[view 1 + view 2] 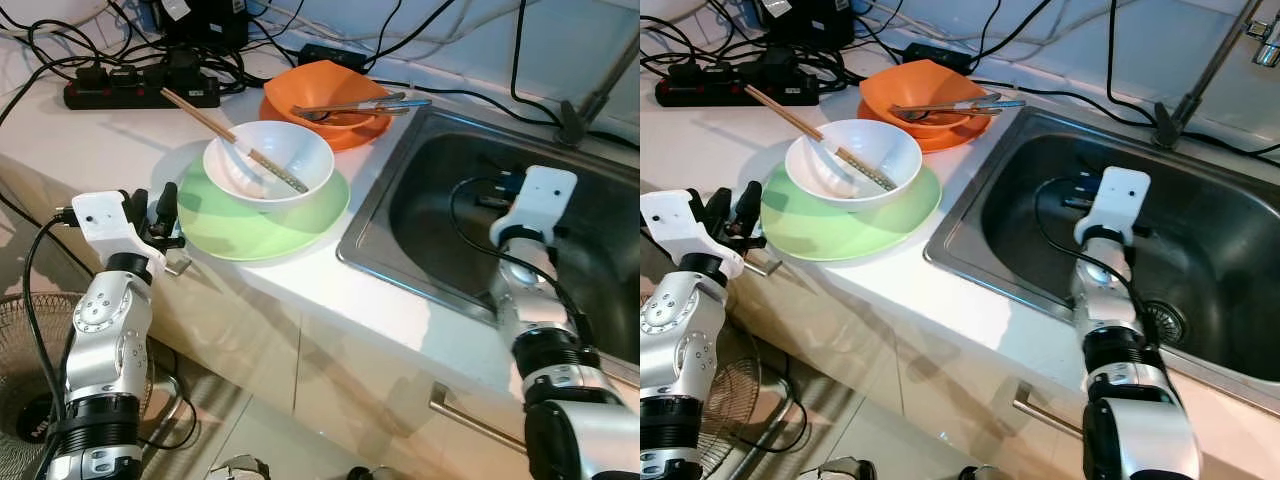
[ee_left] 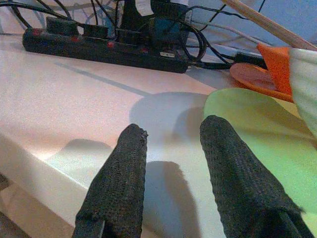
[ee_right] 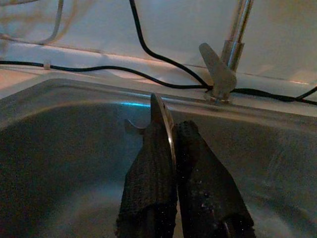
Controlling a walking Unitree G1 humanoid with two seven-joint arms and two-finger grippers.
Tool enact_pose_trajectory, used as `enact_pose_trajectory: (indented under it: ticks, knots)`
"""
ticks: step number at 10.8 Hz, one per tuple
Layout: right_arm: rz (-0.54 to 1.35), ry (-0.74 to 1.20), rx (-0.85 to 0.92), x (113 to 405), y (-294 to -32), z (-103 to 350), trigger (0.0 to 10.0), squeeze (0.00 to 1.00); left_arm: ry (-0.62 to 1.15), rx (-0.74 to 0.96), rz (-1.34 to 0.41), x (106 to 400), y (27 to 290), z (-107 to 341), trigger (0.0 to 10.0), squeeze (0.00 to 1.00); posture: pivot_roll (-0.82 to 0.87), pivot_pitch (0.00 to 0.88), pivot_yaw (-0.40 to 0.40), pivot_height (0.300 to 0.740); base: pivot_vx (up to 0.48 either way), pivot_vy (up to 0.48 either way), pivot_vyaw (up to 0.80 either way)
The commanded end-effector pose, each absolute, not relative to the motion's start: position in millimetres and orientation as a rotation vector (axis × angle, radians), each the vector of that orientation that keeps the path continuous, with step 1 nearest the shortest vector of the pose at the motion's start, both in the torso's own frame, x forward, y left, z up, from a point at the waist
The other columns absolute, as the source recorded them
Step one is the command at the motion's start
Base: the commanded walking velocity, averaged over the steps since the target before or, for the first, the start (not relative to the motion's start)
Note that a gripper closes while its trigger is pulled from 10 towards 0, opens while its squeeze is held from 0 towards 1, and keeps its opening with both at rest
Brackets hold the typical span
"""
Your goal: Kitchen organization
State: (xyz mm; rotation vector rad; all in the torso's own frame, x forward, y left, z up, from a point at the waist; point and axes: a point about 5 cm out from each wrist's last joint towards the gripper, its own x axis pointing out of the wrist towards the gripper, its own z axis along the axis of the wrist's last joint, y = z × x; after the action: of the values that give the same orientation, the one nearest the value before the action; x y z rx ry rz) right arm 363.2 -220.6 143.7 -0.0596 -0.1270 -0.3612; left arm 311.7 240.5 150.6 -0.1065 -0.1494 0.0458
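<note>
1. From the head camera we see our left gripper (image 1: 158, 212) at the counter's front edge, just beside the rim of the green plate (image 1: 215, 230). The white bowl (image 1: 268, 162) sits on that plate with chopsticks (image 1: 232, 141) leaning in it. Behind stands an orange bowl (image 1: 330, 95) on an orange plate, with cutlery (image 1: 362, 104) laid across it. Our right arm reaches over the steel sink (image 1: 420, 190).
2. Through the other eye, our right gripper (image 1: 1085, 195) is above the basin, well apart from the dishes; a power strip (image 1: 730, 88) lies at the back of the counter.
3. At our left wrist, the two black fingers (image 2: 121, 183) stand apart with nothing between them, over the white counter (image 2: 64, 114); the green plate lies just beside one fingertip.
4. At our right wrist, the fingers (image 3: 153, 188) are pressed together on a thin metal utensil (image 3: 162, 121) whose blade-like tip sticks up between them, above the sink floor, with the faucet (image 3: 228, 59) beyond.
</note>
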Motion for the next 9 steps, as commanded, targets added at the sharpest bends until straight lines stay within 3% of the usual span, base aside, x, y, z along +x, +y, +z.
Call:
enact_pose_trajectory:
  ticks: [1,6,8,9]
  knots:
    - [-0.376,-0.060,-0.099,357.1,-227.0,127.1,10.0,0.00,-0.130,-0.110,0.029,312.1,236.0,145.4,10.0,0.00,0.12,0.113,-0.042,0.740,0.000,0.000,0.00]
    - [-0.309,0.048,-0.128,356.5,-211.5,105.9,10.0,0.00,-0.120,-0.115,-0.003,314.2,225.7,142.4,10.0,0.00,0.12,0.114,-0.042,0.740,0.000,0.000,0.00]
    - [-0.289,0.070,-0.131,355.4,-207.2,100.8,10.0,0.52,-0.119,-0.117,-0.012,314.9,222.3,142.1,10.0,0.00,0.12,0.115,-0.042,0.740,0.000,0.000,0.00]
    - [-0.275,0.072,-0.128,355.6,-204.7,99.9,10.0,1.00,-0.118,-0.116,-0.017,315.2,221.5,141.9,10.0,0.00,0.12,0.116,-0.042,0.740,0.000,0.000,0.00]
